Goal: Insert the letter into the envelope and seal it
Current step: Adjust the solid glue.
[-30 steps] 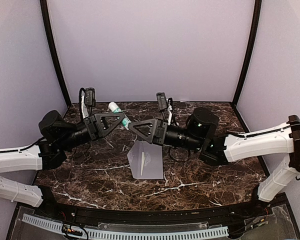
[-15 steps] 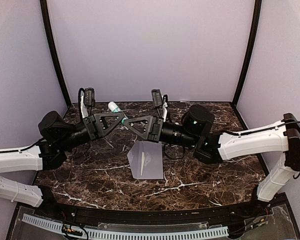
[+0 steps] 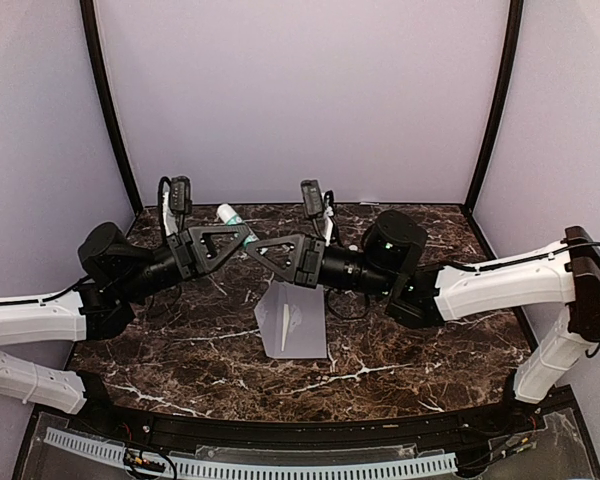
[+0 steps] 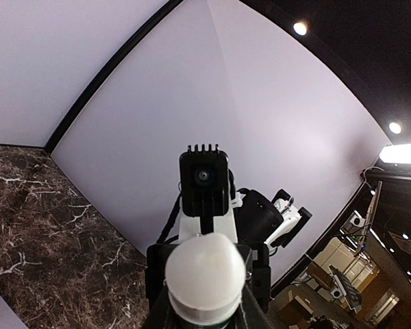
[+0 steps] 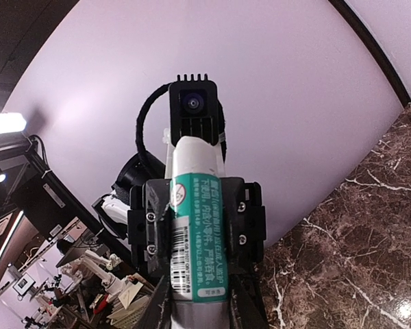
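Note:
The light-grey envelope [image 3: 298, 325] lies flat on the marble table [image 3: 420, 360], near the middle, under the two grippers. The letter is in the envelope, its white edge showing. Above the envelope the grippers meet tip to tip around a white glue stick with a green label [image 3: 230, 216]. My left gripper [image 3: 246, 236] is shut on the stick; the stick's white cap [image 4: 205, 274] fills the left wrist view between the jaws. My right gripper [image 3: 257, 248] is shut on the other end, and the labelled tube [image 5: 195, 240] runs out from its jaws [image 5: 198, 312] toward the left gripper.
Purple walls close the table on three sides, with black posts [image 3: 115, 120] at the back corners. A black rail [image 3: 280, 430] runs along the near edge. Both forearms reach in low from the sides.
My right gripper has moved left to meet the left gripper and its jaws have closed on the glue stick. The left arm and the envelope have not moved.

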`<state>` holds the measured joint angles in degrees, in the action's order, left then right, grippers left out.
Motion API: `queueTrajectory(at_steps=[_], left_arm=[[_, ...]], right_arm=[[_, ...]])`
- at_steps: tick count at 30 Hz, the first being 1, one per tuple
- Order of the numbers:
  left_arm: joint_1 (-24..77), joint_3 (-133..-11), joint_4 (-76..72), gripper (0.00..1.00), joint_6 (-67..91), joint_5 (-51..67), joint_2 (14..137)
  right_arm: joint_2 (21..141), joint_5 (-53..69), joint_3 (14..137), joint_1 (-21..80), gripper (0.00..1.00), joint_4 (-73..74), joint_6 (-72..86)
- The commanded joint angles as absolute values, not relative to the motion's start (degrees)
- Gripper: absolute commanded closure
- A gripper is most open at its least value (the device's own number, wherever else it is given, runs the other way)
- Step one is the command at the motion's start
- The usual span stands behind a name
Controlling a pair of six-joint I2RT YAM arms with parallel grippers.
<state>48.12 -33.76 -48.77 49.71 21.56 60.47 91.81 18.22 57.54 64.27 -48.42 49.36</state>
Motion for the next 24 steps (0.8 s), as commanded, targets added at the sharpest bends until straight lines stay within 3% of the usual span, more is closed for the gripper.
queueTrajectory(at_steps=[1, 5, 7, 13, 19, 24], left_arm=[[47.94, -34.12, -43.78, 0.71, 46.31, 21.39, 59.26], [47.94, -34.77, -38.39, 0.36, 45.12, 20.28, 57.68], [47.91, -35.89, -34.76, 0.26, 44.23, 20.06, 57.19], [46.76, -39.37, -27.68, 0.16, 42.38, 23.64, 57.25], [41.65, -41.48, -26.28, 0.12, 43.76, 34.15, 58.31], [39.90, -44.57, -19.46, 0.11, 41.63, 38.47, 59.42]], right_arm=[[88.92, 15.05, 57.39, 64.55, 0.86, -48.33, 47.38], [86.62, 13.35, 56.10, 64.06, 0.87, -45.96, 45.67], [85.60, 13.07, 55.25, 63.38, 0.87, -44.79, 45.14], [82.10, 16.14, 54.67, 60.72, 0.87, -35.25, 40.27], [79.51, 21.47, 57.12, 60.18, 0.86, -21.82, 32.93], [77.70, 24.34, 55.49, 60.25, 0.85, -20.28, 31.43]])
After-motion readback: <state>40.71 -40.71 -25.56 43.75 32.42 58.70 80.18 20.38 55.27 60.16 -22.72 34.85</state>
